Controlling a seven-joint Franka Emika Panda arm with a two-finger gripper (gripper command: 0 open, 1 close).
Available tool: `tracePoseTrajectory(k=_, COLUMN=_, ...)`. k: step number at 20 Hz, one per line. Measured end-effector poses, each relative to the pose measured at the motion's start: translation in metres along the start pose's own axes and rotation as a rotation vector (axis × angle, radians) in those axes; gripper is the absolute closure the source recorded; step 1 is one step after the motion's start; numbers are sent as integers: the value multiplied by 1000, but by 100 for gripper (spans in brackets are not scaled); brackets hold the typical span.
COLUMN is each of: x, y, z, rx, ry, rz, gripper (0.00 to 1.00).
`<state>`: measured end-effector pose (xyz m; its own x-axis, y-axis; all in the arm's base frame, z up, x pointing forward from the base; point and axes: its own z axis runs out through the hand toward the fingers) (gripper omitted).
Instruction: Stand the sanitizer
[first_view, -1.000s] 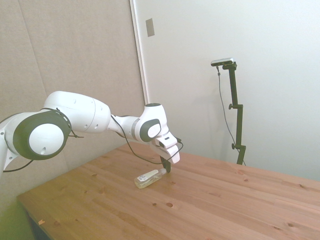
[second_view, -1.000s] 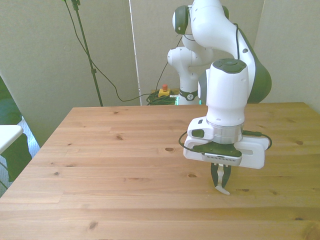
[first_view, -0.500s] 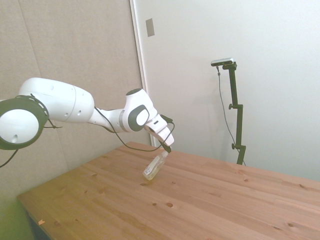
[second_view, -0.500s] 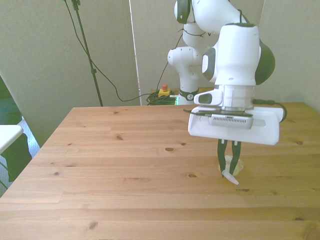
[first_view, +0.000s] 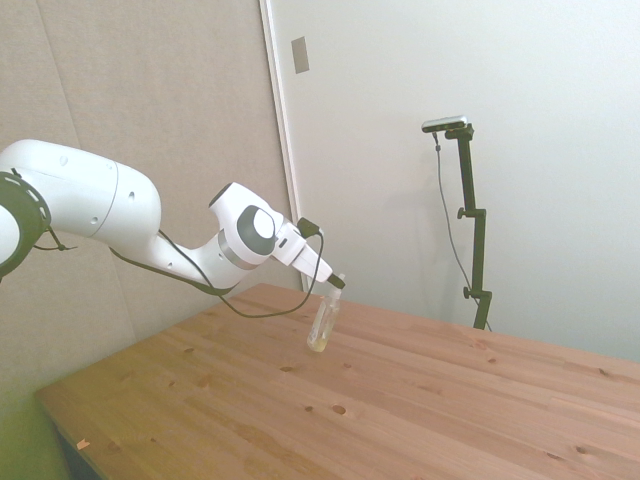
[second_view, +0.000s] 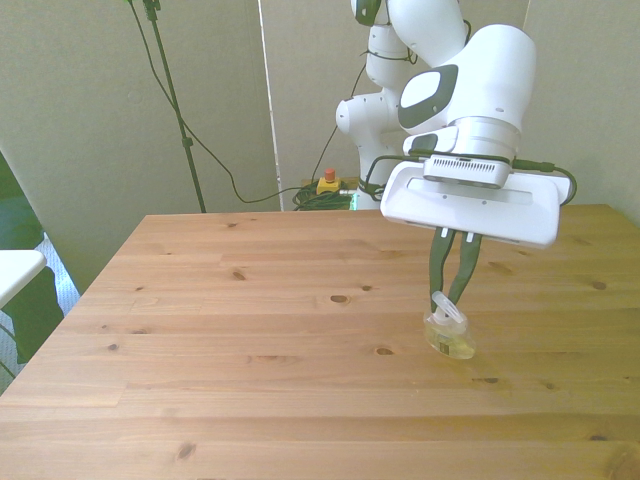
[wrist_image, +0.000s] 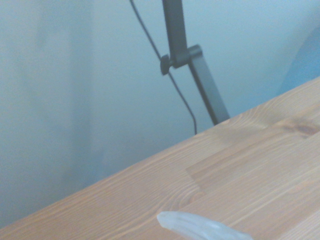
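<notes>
Since a moment ago the sanitizer (first_view: 322, 327) was tipped almost upright, yellowish liquid at bottom; claw (second_view: 452, 297) holds its nozzle, base on desk (second_view: 250, 350).

Hand (second_view: 452, 298) pinching sanitizer (second_view: 449, 334) top, bottle near-upright on table (second_view: 220, 320)
</notes>
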<state>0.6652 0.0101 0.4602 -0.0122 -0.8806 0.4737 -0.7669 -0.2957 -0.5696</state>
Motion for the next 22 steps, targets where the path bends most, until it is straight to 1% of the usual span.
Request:
tracePoseTrajectory(k=4, x=-8, y=7, z=0, rx=52, ry=105, rz=39, gripper=100)
tracePoseTrajectory(k=11, x=-25, y=28, z=8, rx=133, ry=240, rz=85, gripper=100)
tracePoseTrajectory(k=14, x=-27, y=28, z=6, rx=137, ry=290, rz=70, gripper=100)
tracePoseTrajectory(k=15, x=-25, y=23, z=3, rx=142, ry=304, rz=72, gripper=0)
tracePoseTrajectory(k=17, x=-25, y=19, z=-2, rx=148, ry=309, rz=73, gripper=0)
tracePoseTrajectory(k=22, x=-30, y=29, z=2, rx=130, ry=302, rz=63, gripper=0)
